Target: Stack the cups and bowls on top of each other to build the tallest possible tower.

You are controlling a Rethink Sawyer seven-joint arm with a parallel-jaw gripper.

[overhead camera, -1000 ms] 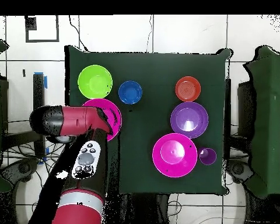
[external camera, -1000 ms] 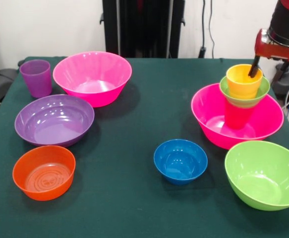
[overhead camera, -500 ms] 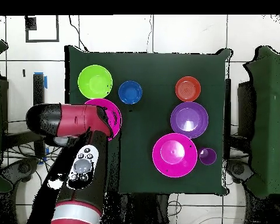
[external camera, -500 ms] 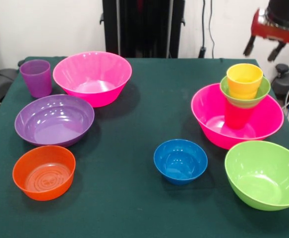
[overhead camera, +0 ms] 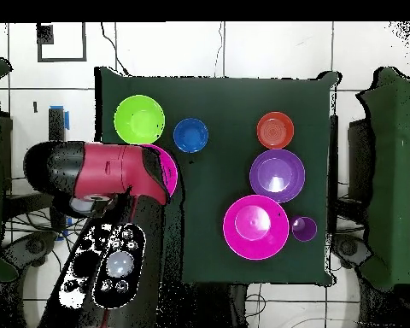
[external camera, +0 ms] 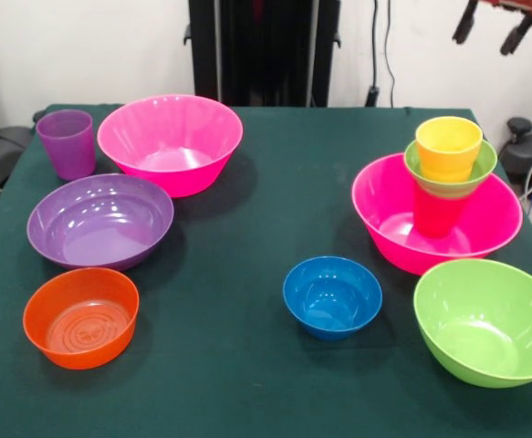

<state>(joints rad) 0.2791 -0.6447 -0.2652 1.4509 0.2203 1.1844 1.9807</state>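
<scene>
Front view: set low across the worktop [external camera: 247, 274], facing the open jaws at top right. Overhead view: straight down from high, whole worktop [overhead camera: 217, 111] shown. Shared: worktop and all bowls but the stacked green one.

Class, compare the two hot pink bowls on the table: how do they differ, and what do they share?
The right pink bowl holds a stack: red cup, green bowl, yellow cup. The left pink bowl is empty. The left one sits farther back, beside the purple cup. Both are large, upright and hot pink.
</scene>
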